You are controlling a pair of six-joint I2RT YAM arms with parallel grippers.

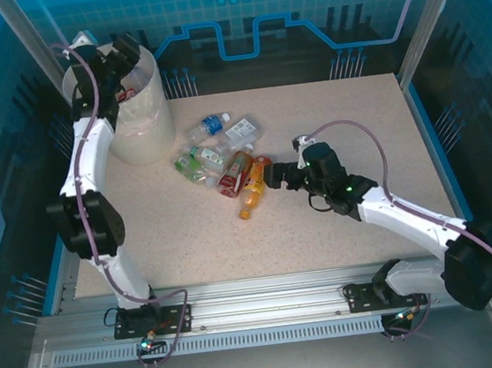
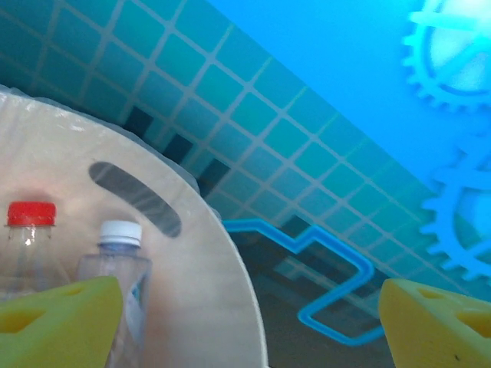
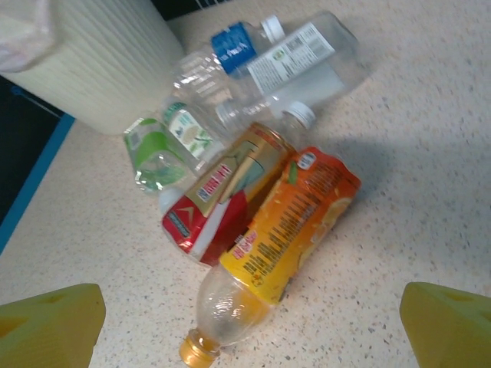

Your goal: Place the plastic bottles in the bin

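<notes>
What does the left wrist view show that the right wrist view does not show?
Left wrist: the inside of the bin, holding a red-capped bottle and a white-capped bottle, past the open left gripper. Right wrist: the heap of bottles lying on the table, the orange bottle nearest the open right gripper. Both: the bin's cream wall.

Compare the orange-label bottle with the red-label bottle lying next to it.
The orange-label bottle wears orange and yellow; the red-label bottle red and gold. The orange-label bottle's orange cap and clear neck show; the red-label bottle's cap is hard to make out. Both lie on their sides on the table, touching, roughly parallel.
</notes>
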